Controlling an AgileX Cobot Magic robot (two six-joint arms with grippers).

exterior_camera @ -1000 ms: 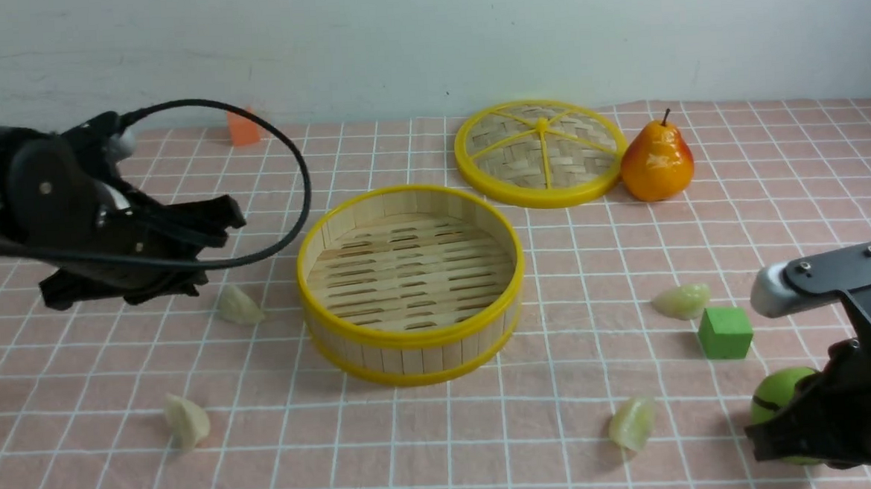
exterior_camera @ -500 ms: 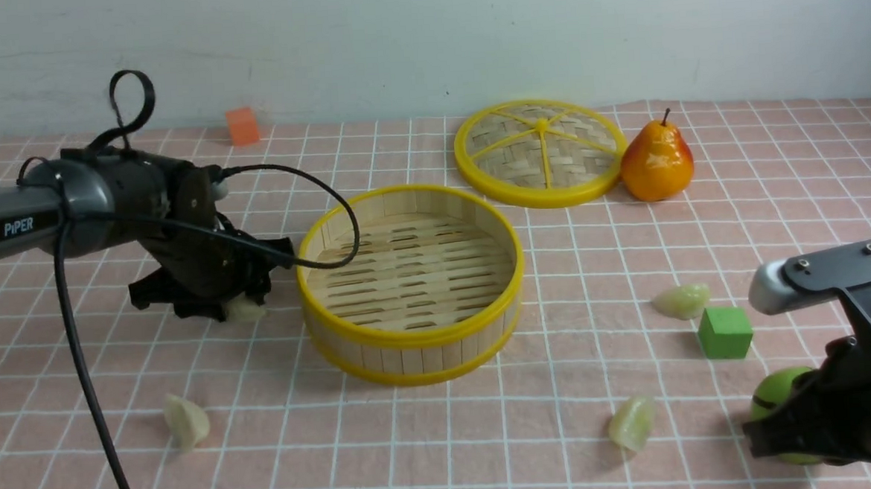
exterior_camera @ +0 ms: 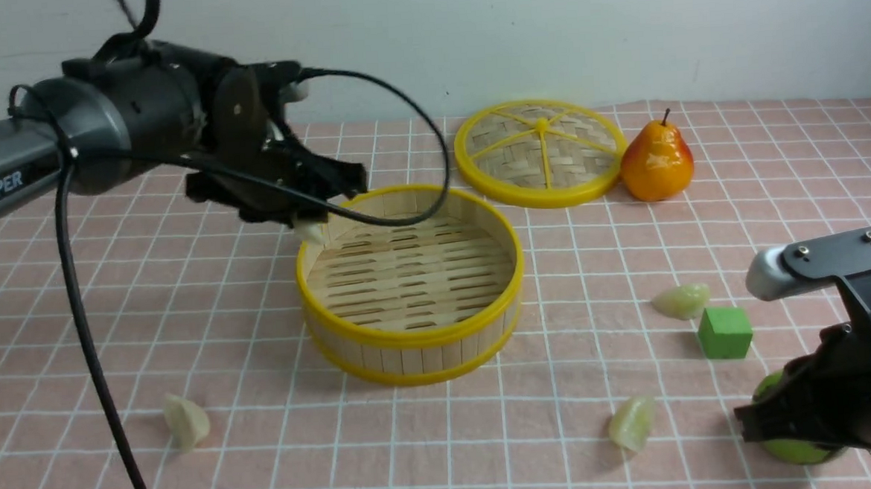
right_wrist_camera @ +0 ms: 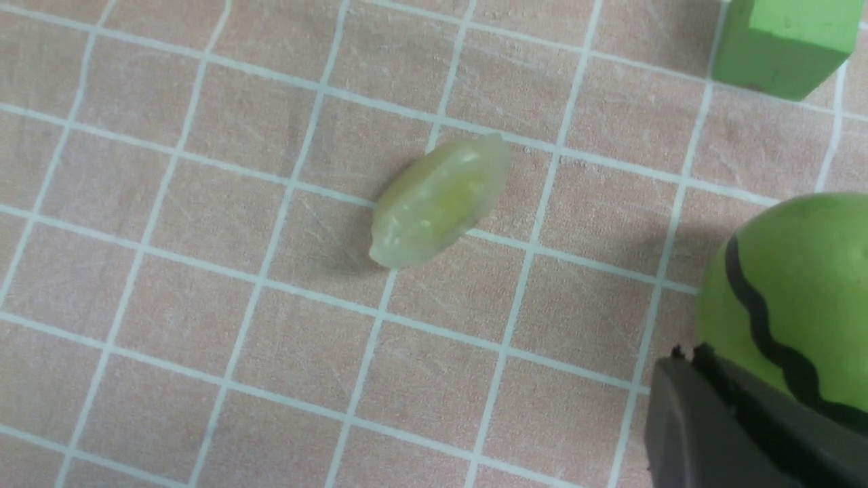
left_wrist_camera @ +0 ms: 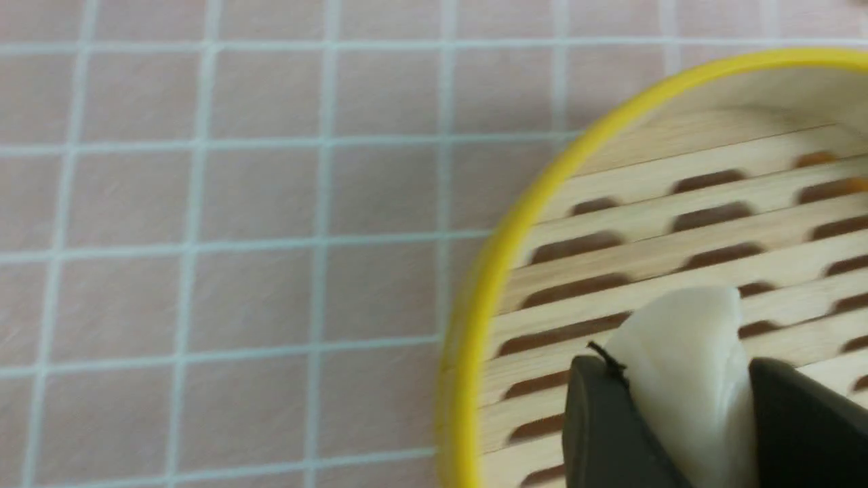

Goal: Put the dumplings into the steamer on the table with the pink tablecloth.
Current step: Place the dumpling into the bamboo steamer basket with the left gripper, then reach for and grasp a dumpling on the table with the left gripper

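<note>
"While the black left gripper (left_wrist_camera: 685,407) pinches a pale crescent-shaped toy dumpling (left_wrist_camera: 685,359), where is it?"

"Over the edge of the round bamboo steamer (exterior_camera: 415,350) with yellow rims — its slatted floor bare."

"And the black right gripper (right_wrist_camera: 685,359)?"

"Closed, fingertips together — right by a green ball-like object with a dark stripe (right_wrist_camera: 807,291)."

"Other dumplings?"

"Three lie on the pink white-gridded tablecloth (exterior_camera: 387,456): one (exterior_camera: 186,421) left of the steamer, two right, one of those (exterior_camera: 681,302) beside a green cube (exterior_camera: 725,332)."

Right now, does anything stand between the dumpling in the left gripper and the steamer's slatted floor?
Nothing visible does: the dumpling hangs in the left gripper above the open steamer.
</note>
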